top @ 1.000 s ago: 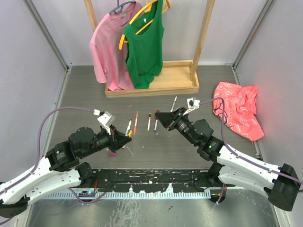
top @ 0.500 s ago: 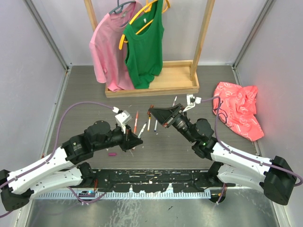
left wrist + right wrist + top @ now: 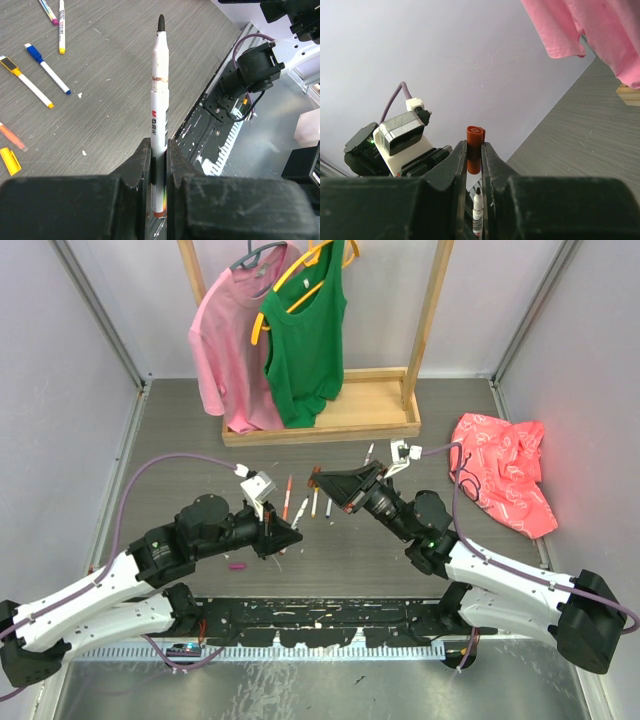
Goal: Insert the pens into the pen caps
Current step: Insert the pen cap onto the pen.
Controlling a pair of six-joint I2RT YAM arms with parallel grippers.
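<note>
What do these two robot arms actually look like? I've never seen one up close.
The left arm and right arm have smooth white shells on their long segments and chunky black rounded joints. A purple cable loops along each to a small white box near the wrist. The left hand and right hand are matte black, each with two flat, scuffed fingers.

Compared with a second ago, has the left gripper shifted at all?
Yes. The left gripper has swung right: the magenta cap, just under it before, now lies off to its left.
</note>
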